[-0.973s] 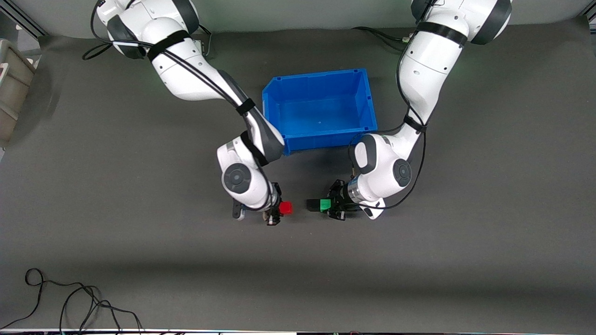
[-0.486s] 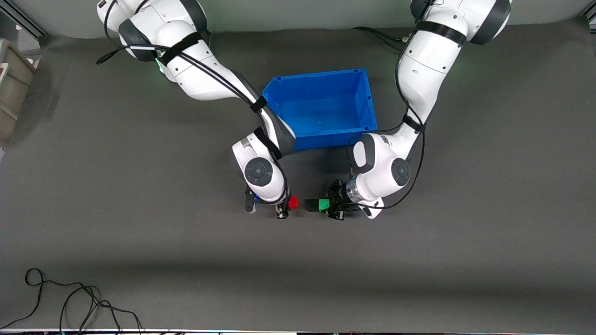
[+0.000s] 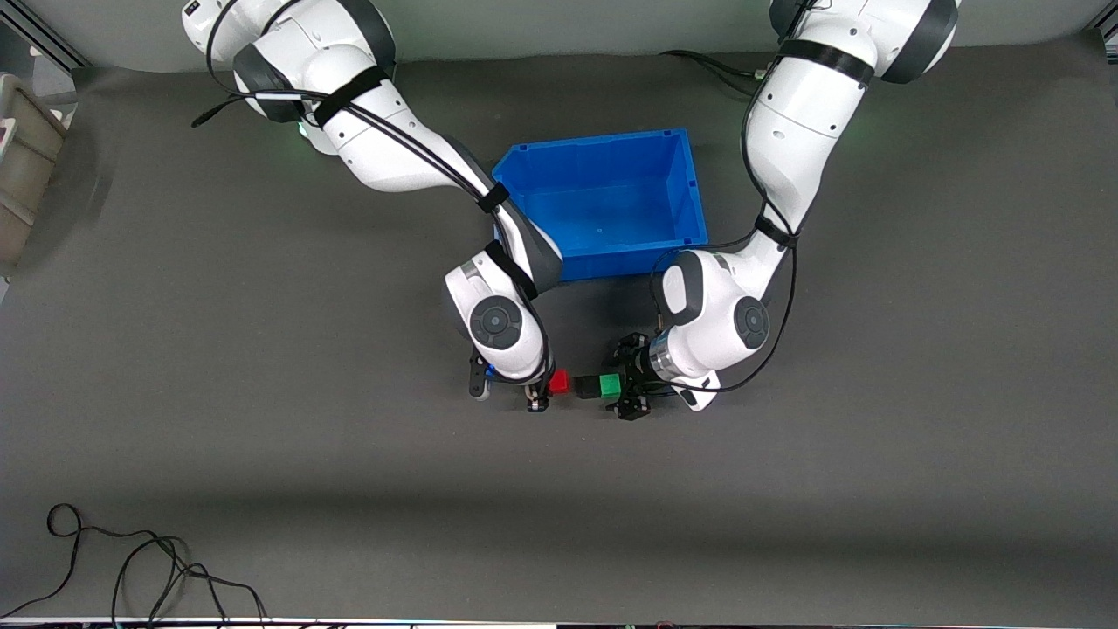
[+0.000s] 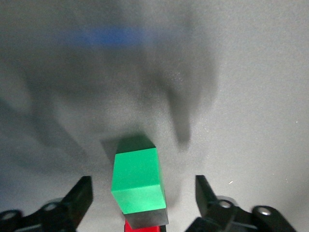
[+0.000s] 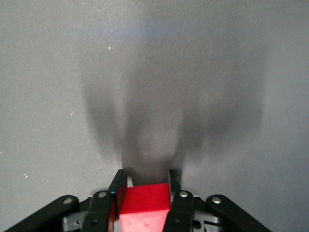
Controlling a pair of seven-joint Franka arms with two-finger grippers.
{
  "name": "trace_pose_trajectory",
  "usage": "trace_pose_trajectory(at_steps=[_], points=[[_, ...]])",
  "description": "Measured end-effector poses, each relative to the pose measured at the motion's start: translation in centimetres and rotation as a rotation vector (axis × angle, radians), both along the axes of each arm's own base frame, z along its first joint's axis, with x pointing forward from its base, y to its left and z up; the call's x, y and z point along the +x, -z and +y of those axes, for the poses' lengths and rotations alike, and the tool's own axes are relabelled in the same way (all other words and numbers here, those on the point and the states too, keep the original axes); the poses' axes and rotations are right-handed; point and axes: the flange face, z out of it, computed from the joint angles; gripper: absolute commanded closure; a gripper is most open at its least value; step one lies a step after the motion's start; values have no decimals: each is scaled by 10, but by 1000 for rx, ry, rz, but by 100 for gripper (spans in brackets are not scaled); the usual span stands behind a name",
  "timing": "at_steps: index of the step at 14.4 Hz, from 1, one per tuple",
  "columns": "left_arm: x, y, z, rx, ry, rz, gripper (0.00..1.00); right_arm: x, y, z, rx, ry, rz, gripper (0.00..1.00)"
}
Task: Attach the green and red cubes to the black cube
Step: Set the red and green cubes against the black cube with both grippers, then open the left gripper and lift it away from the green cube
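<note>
The right pincer (image 3: 548, 390) was pinching the red cube (image 3: 559, 382), its fingers (image 5: 119, 189) pressed flat against two of the cube's sides. The left pincer (image 3: 631, 390) stood spread wide around the green cube (image 3: 610, 383), touching neither side (the gap showed plainly in the left wrist view). The green cube (image 4: 137, 180) sat joined to the black cube (image 3: 585, 385) on the table (image 3: 262, 454), at about 6 o'clock from the blue bin (image 3: 603, 205). A second earlier the red cube had been well apart from the black one; now it sat just beside it at 9 o'clock, carried there by the right arm.
</note>
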Motion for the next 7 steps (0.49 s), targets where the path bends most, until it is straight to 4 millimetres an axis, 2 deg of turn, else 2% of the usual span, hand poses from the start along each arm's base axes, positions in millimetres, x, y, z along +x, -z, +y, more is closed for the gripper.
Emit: trace_pose_trajectory(at_steps=[3, 7], points=[[10, -2, 15, 18, -12, -14, 0, 5, 5, 3, 3, 2, -10, 100], [33, -16, 60, 72, 40, -3, 0, 10, 6, 4, 6, 4, -21, 100]])
